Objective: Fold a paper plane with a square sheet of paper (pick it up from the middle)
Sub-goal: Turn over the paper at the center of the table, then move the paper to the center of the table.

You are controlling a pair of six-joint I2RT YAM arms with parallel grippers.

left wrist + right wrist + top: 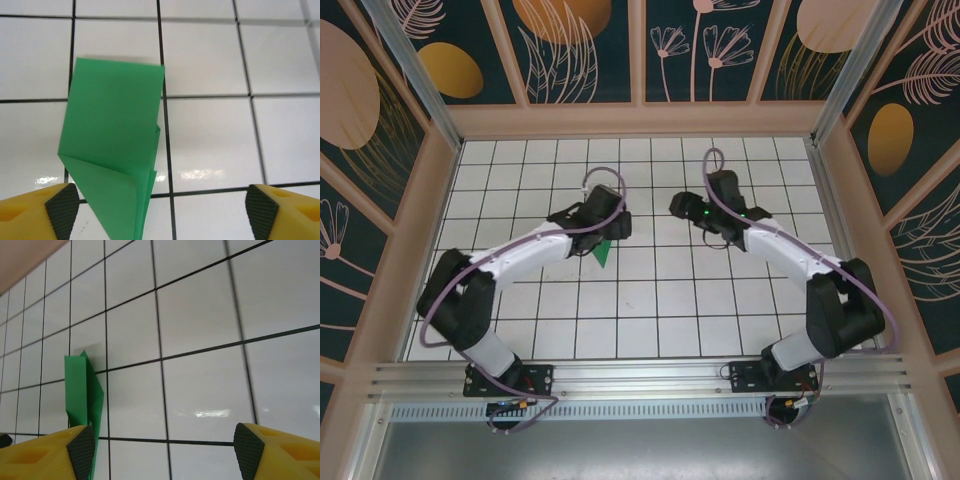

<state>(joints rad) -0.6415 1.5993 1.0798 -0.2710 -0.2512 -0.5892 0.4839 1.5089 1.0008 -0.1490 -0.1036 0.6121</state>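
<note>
The left gripper [162, 220] is spread wide and grips nothing. It is poised over the paper plane [112, 150], whose narrow end lies just beside one pad [62, 206]. The left arm reaches forward with its wrist pitched down. The right gripper [165, 450], likewise spread and empty, hangs to the plane's right on an inward-bent arm. The left wrist view resolves the plane's layered folds. The top view gives a green corner beneath the wrist.

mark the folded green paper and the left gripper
folded green paper [112, 135] left wrist view, middle of its flat panel
left gripper [161, 212] left wrist view, midway between its fingertips
</note>
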